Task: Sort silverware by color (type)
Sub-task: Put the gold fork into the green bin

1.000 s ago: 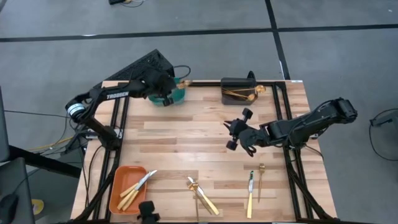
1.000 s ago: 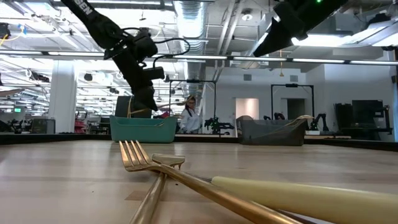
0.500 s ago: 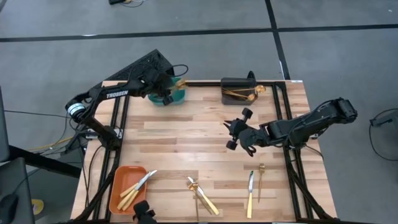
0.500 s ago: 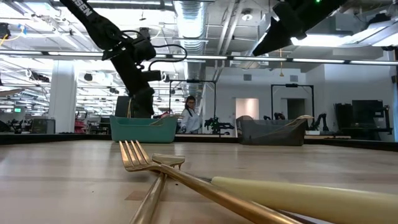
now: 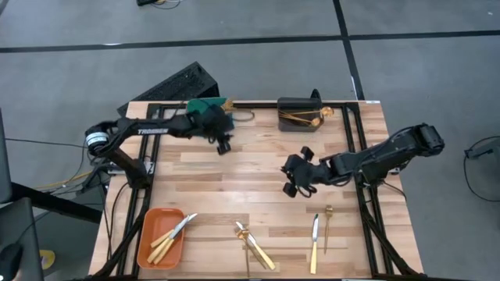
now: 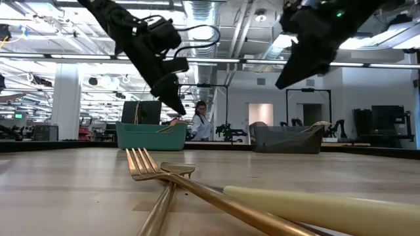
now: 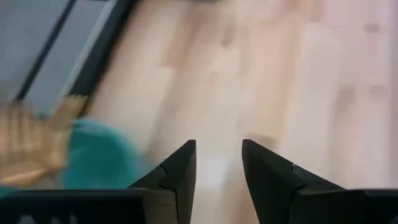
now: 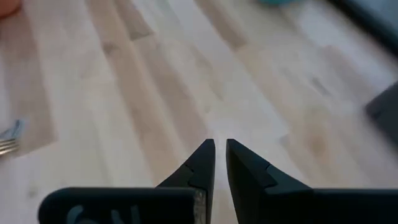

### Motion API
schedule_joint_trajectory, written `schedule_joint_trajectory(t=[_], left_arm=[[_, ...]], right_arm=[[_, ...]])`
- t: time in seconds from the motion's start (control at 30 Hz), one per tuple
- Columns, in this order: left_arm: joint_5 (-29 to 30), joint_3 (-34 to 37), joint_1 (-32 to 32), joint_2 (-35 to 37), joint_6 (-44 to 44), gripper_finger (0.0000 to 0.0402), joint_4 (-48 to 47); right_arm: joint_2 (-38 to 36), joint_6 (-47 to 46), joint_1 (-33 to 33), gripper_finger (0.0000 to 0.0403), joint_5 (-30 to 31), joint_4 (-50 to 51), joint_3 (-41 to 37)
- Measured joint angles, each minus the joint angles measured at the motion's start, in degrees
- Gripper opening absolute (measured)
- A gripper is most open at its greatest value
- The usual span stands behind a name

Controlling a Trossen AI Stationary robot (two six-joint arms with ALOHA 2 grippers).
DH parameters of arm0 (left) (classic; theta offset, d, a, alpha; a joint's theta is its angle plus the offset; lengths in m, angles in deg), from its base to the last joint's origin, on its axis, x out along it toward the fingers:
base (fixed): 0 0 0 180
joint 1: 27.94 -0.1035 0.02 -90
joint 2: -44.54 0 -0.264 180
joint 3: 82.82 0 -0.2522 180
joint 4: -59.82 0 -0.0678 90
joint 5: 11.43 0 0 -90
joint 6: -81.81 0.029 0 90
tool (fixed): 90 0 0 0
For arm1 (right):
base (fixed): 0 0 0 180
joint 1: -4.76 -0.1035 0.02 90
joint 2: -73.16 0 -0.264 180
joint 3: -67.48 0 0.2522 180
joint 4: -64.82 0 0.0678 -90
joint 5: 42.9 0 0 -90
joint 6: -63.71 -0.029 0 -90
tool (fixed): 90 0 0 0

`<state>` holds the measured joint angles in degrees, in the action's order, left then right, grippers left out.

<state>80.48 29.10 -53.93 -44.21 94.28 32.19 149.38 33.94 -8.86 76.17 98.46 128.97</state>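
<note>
Loose silverware lies flat near the table's near edge: two crossed gold pieces [image 5: 254, 246], one of them a fork [image 6: 147, 164], two knives [image 5: 314, 240] and a short gold piece [image 5: 328, 225]. Gold forks [image 5: 226, 102] lie in the teal bin [image 5: 205, 105], spoons [image 5: 301, 117] in the dark grey bin [image 5: 301, 105] and knives [image 5: 172, 234] in the orange bin [image 5: 148, 246]. My left gripper [image 5: 223, 143] hovers open and empty over bare wood, just right of the teal bin [image 7: 93, 155]. My right gripper [image 5: 291, 178] hangs above the table's middle, its fingertips [image 8: 221, 149] a narrow slit apart, holding nothing.
Bare wood lies between the two grippers and across the table's middle. The teal and dark grey bins stand along the far edge, and the orange bin sits in the near left corner. Black frame rails [image 5: 152, 148] run along the left and right sides.
My left gripper has swung away from above the teal bin toward the table's right and a little nearer, over bare wood. My right gripper has sunk a little and rolled at the wrist. The silverware on the table has not moved.
</note>
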Motion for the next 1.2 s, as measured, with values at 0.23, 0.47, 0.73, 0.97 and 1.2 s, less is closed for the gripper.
schedule_joint_trajectory(t=[0.23,0.47,0.73,0.97,1.2], left_arm=[[-1.7,1.2,14.3,0.0,-9.2,0.0116,4.6],[-1.7,6.4,28.8,0.1,-4.6,0.0116,16.3],[3.2,7.8,36.8,0.0,-2.4,0.0116,14.5],[10.1,7.8,36.7,0.0,-1.5,0.0116,14.9],[12.3,7.8,33.8,-1.1,-4.0,0.0116,20.9]], right_arm=[[1.3,-7.6,-9.0,0.0067,-0.1,-8.7,0.1],[11.1,-6.4,-15.8,0.0068,-1.2,-19.1,1.6],[21.5,-8.1,-16.5,0.0096,-3.5,-12.7,9.1],[21.5,-46.9,-18.6,0.0118,-7.9,35.9,19.0],[18.6,-67.5,-28.9,0.0115,-21.1,48.7,17.1]])
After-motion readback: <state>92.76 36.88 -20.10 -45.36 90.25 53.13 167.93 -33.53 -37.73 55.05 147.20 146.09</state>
